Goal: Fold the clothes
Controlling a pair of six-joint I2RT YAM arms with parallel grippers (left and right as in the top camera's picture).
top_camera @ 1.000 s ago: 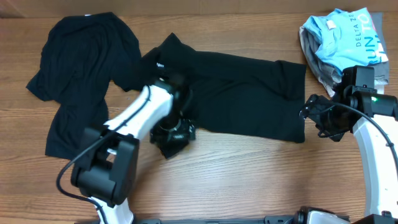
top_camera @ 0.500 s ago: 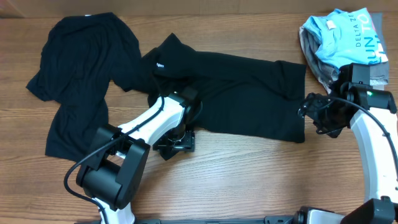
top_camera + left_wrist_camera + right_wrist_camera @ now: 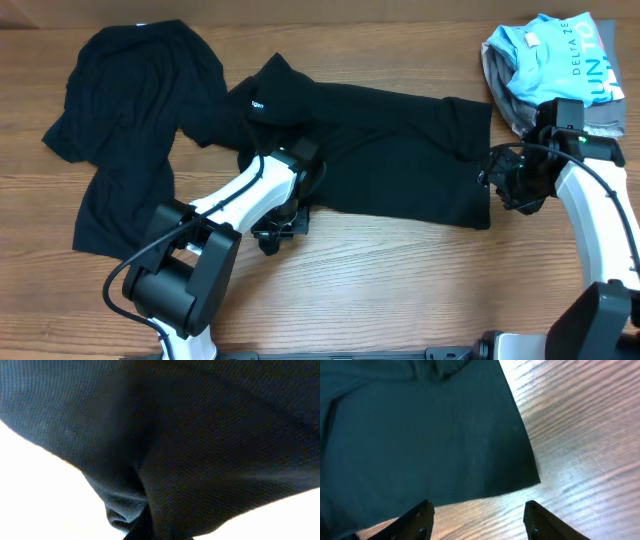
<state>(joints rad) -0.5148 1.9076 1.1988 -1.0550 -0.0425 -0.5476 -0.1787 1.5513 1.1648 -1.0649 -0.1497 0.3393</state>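
One of the clothes, a black shirt (image 3: 400, 150), lies spread across the middle of the table, with a small white logo near its collar. My left gripper (image 3: 278, 225) is shut on this shirt's near-left edge. In the left wrist view the black fabric (image 3: 165, 450) fills the frame and bunches toward the bottom centre, hiding the fingers. A second black shirt (image 3: 130, 120) lies crumpled at the far left. My right gripper (image 3: 500, 185) stands open just off the spread shirt's right hem. In the right wrist view the gripper (image 3: 480, 517) has only bare wood between its fingers, just short of the shirt's (image 3: 420, 435) corner.
A stack of folded shirts sits at the back right, a light-blue one with white lettering (image 3: 545, 55) on top of a grey one (image 3: 497, 90). The wooden table (image 3: 420, 290) shows along the front.
My left gripper has closed on the shirt's near-left edge after coming down slightly. My right gripper has moved left toward the hem, its fingers a little narrower.
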